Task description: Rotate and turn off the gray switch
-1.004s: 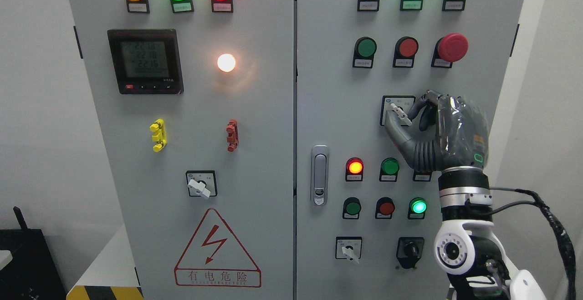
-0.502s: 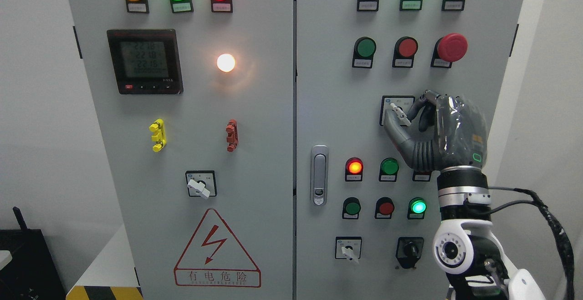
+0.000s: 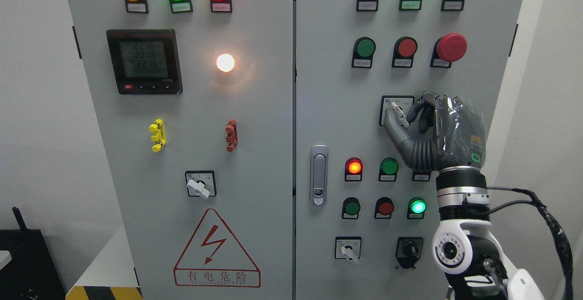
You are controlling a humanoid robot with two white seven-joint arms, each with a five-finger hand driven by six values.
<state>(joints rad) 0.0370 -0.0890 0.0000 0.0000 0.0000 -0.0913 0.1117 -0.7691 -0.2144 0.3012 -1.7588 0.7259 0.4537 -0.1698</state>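
- Gray cabinet [image 3: 255,154] filled the head view, two doors with a vertical seam between them, latch handle [image 3: 319,175] on the right door just beside the seam
- Right hand [image 3: 432,131] came in from the lower right, dark gray fingers raised against the right door, wrist collar silver, forearm white with a black cable looping off to the right
- Thumb and forefinger pinched the gray switch [image 3: 399,113]; its small pale lever sat between the fingertips, tilted with its upper end toward the left
- Gray switch sat on a square plate, mid-height on the right door, below the red mushroom button [image 3: 451,47] and above the green lamp [image 3: 389,166]
- Remaining fingers curled behind the forefinger, off the lever
- Left door: meter display [image 3: 144,61] lit, white lamp [image 3: 225,63] glowing, a second rotary switch [image 3: 200,184] lower down, well apart from the hand
- Left arm not seen
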